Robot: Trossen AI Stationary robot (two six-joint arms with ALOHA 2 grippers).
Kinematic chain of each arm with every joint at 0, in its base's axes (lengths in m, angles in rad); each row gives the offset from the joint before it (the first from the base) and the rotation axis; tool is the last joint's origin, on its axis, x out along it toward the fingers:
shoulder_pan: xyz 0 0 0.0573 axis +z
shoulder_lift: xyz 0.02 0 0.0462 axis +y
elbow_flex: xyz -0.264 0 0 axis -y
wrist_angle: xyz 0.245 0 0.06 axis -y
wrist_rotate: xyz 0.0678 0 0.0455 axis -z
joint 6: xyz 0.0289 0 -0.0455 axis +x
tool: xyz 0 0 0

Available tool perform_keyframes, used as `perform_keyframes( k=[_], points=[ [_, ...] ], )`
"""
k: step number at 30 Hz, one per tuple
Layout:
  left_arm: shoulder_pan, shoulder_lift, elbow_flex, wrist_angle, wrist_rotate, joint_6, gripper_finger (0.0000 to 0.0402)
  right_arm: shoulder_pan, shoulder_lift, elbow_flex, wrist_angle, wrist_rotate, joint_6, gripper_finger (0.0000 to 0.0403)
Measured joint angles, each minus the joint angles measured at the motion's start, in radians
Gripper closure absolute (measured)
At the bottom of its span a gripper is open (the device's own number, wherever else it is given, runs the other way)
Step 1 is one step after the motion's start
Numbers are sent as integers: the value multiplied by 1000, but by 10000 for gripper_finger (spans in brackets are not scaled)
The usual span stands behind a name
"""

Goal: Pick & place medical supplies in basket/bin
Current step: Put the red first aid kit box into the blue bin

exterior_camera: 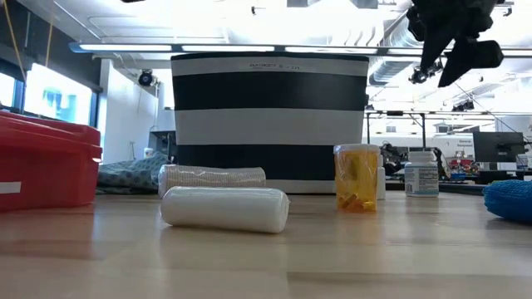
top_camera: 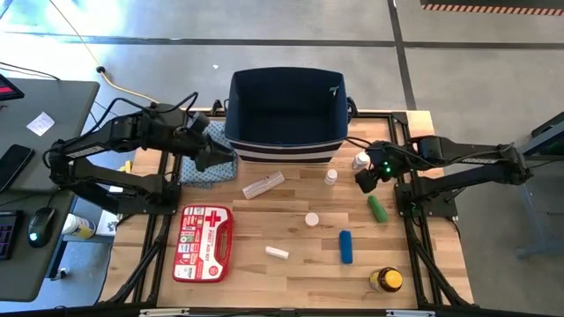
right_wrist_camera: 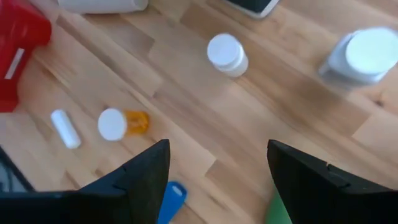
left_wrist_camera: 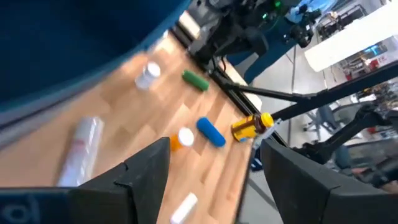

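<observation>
Right hand (top_camera: 367,179) hovers over the counter (top_camera: 291,264), fingers spread, pinching nothing. White bottle (top_camera: 360,161) sits just beside it, small white-capped bottle (top_camera: 330,176) near it, green cylinder (top_camera: 377,208) and blue cylinder (top_camera: 346,246) near, amber bottle (top_camera: 385,280) well apart. Navy bin (top_camera: 286,110) sits near this hand, no supplies visible inside. Left hand (top_camera: 208,157) is spread, holding nothing, above the patterned cloth (top_camera: 207,173) beside the bin. Red first-aid kit (top_camera: 203,241), wrapped tube (top_camera: 263,185), orange vial (top_camera: 311,219) and white roll (top_camera: 278,253) lie between the two hands.
</observation>
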Motion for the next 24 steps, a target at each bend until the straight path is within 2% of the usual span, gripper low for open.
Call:
perform_keyframes(
  k=[4,9,14,19,24],
  points=[
    [0,-3,1,-60,27,-104,128,7,0,0,0,-61,102,143],
    [-14,74,1,-301,129,-258,159,59,0,0,3,-88,151,143],
    [-83,177,0,-422,101,-413,173,82,0,0,-3,-98,51,143],
    [-187,305,0,-363,107,-553,168,82,0,0,-32,-148,-68,143],
    [-325,427,0,-369,124,-683,161,82,-6,0,-47,-119,-176,143]
  ],
)
